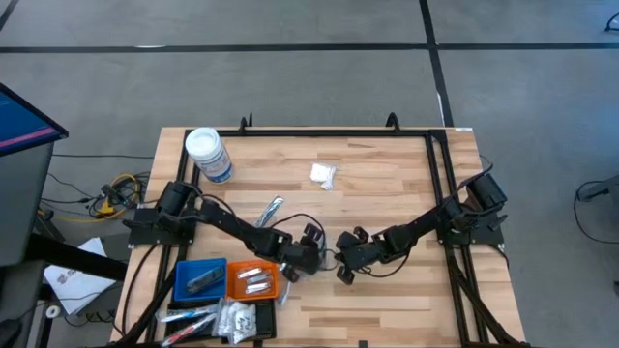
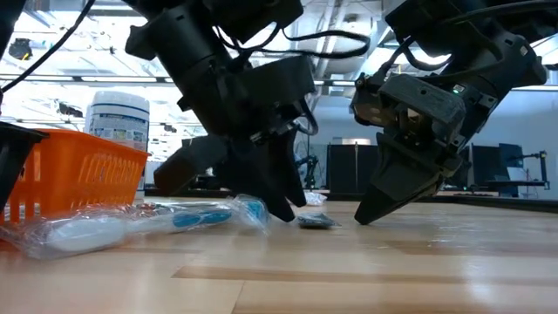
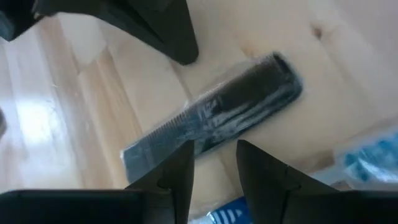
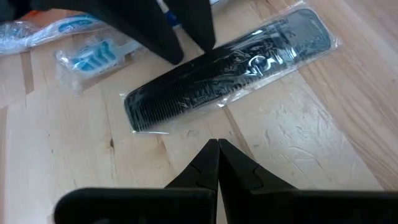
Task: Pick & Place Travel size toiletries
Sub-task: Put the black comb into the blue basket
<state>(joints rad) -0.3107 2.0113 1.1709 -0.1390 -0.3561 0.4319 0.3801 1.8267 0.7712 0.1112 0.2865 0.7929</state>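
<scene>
I see the black plastic comb in its clear wrapper lying flat on the worktop at lower centre of the high view, running diagonally. My left tool, slightly parted and empty, hangs right over it; the right tool, closed and empty, sits just beside.

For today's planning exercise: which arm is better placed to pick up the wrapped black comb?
Left. Its claw is open right beside the comb; the right claw is shut, set back from it.
</scene>
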